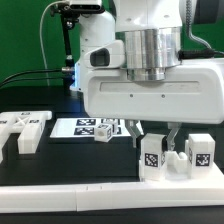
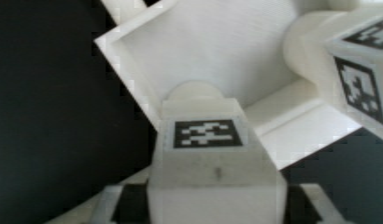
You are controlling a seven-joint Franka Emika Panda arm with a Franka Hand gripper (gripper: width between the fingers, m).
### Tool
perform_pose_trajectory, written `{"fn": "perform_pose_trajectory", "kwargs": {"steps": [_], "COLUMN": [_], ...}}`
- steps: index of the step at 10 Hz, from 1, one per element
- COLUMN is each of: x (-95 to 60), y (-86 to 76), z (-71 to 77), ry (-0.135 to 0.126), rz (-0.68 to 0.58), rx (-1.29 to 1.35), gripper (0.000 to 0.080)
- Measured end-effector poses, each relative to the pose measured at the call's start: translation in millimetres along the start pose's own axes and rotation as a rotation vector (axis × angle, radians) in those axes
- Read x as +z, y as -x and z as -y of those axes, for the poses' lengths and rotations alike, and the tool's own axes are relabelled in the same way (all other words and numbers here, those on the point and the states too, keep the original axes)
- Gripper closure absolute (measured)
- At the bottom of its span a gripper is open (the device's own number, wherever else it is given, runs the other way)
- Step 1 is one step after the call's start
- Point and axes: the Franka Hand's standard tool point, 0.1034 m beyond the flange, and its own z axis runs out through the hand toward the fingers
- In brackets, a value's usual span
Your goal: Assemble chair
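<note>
**Hand straddles a tagged chair block at the desk's front edge**

The hand is low over the desk, one finger on each side of an upright white chair block. The fingers stand close against the block's flanks and grip it. In the wrist view the same block rises between the fingers, with a rounded top and a square black-and-white tag on its face.

In the exterior view a second tagged chair block stands just beside the first at three o'clock, with one finger down between the two. The wrist view shows this block as well, and a flat white panel lying behind both.

At ten o'clock from the hand lies the marker board, with a small tagged cube at its near edge. Well apart at nine o'clock, a cluster of loose white chair parts rests on the desk. A long white rail runs along the front at six o'clock, just beside the blocks.
</note>
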Motion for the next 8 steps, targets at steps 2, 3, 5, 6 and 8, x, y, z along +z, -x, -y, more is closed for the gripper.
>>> {"fn": "perform_pose_trajectory", "kwargs": {"steps": [2,3,5,6,8], "x": [0.5,0.6,0.2,0.0,0.9], "y": [0.6,-0.3,-1.2,-1.5,-1.0], "z": [0.3,1.2,0.5,-0.2,-0.2], "ry": [0.016,0.031,0.024,0.023,0.023], "rz": [-0.007,0.003,0.024,0.027,0.028], "rx": [0.469,0.67,1.016,1.103,1.113], "gripper": [0.0516,0.0516,0.0516,0.0515,0.0515]}}
